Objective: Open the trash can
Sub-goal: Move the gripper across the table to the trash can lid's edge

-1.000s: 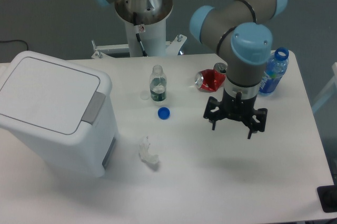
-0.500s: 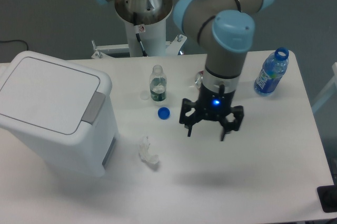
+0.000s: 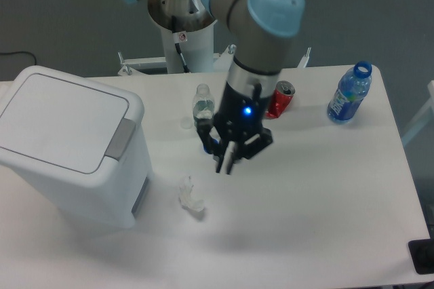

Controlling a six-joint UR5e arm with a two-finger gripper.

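Tool [image 3: 225,165] now farther left, nearer the lid-shut trash can [image 3: 71,142], fingers slightly apart, empty.

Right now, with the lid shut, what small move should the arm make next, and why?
Probably carry on leftward and line up over the grey push tab. The trash can has its lid flat and closed, and the gripper hangs above the table, well right of the bin, touching nothing, with a crumpled wrapper below it.
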